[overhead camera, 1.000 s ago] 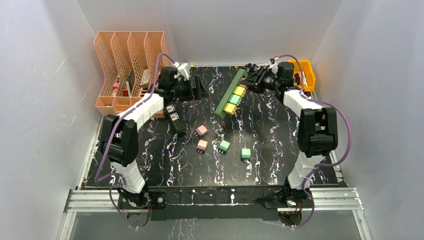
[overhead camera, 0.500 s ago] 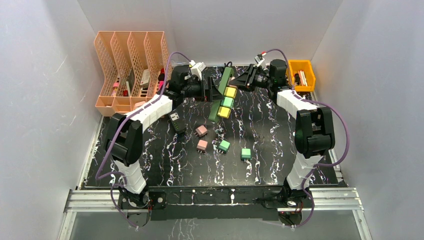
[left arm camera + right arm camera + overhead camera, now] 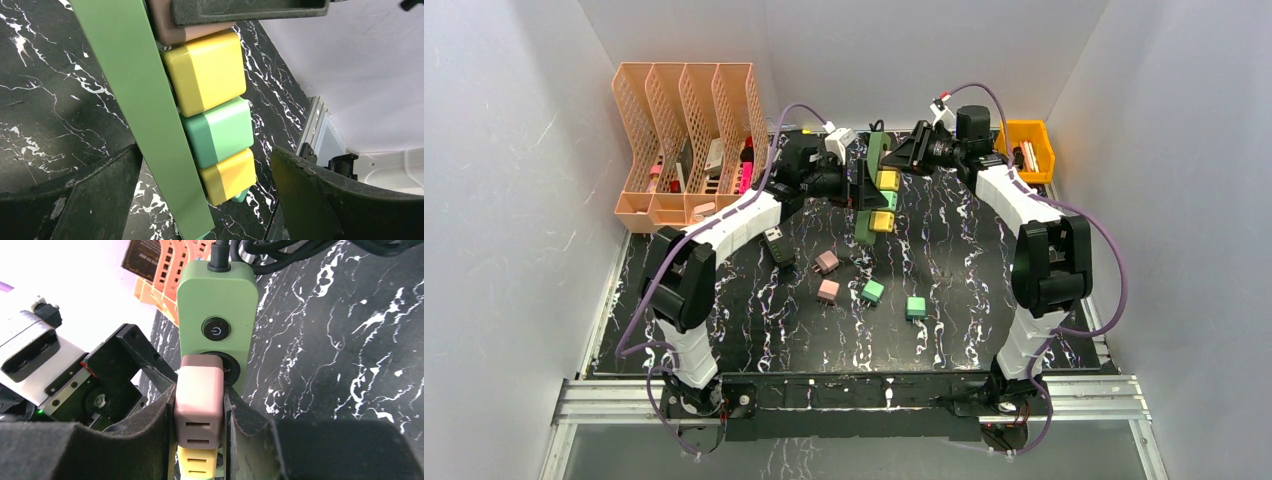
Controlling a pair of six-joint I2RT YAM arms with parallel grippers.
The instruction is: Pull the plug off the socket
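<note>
Count: 4 plugs in the green power strip (image 3: pixel 216 295): 1 pink plug (image 3: pixel 198 400), 2 yellow, 1 green. 4 loose plugs (image 3: pixel 828 291) on the tabletop (image 3: pixel 964 290) near the strip. Pink plug is a rounded block in the socket beside the strip's switch (image 3: pixel 216 329), pins hidden. Right tool (image 3: pixel 200 412) is clamped on it. Left tool (image 3: pixel 204 150) is spread wide, straddling the strip; contact unclear.

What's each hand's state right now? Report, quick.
Left hand: open, straddling the green power strip.
Right hand: closed on the pink plug.
</note>
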